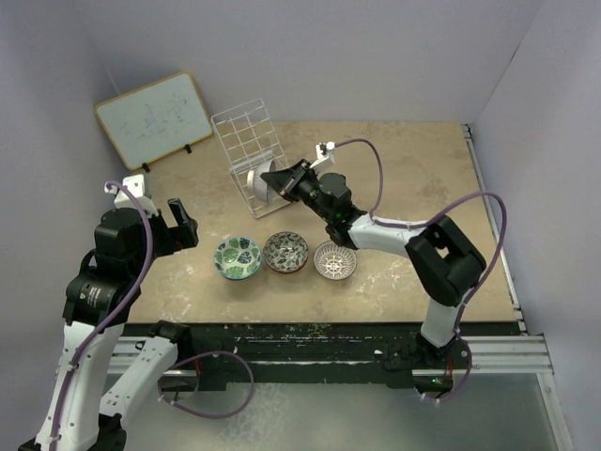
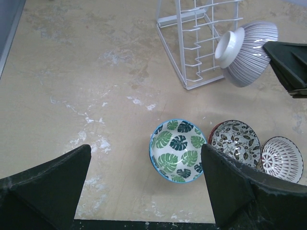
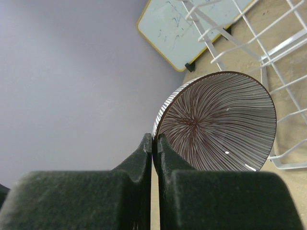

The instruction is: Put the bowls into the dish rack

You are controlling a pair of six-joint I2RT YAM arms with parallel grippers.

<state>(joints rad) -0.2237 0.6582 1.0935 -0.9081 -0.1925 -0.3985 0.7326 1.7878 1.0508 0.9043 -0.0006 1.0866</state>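
Shows the full layout from the top view only: dish rack (image 1: pixel 246 132) at rear middle of the tabletop (image 1: pixel 413 169), whiteboard (image 1: pixel 153 117) against the back wall to its left. Also three bowls upright in a row nearer the front, close together: green leaf bowl (image 1: pixel 238 256), grey-brown bowl (image 1: pixel 285 252), white dark-patterned bowl (image 1: pixel 334 260).

Catches a fourth, striped bowl (image 1: pixel 258 183) from above only as a pale sliver at the rack's lower front. Gives its outside from the left wrist view: tipped on edge, foot toward the rack, off the tabletop, just beside the wires. Can't tell if touching. Gives its inside from the right wrist view: dark lines fanning out from the centre, rack wires and whiteboard behind.

Right claw (image 1: pixel 282 180): pinched almost fully shut on the striped bowl's rim, rim clamped between the two fingers. Stretches from the near-right base, elbow bent, angled left and back toward the rack.

Left claw (image 1: pixel 183 225): spread wide, holding nothing. Hangs over the left side of the tabletop with the elbow folded, aimed down and forward. Frames the green leaf bowl between its fingers in its own camera, well clear of it.
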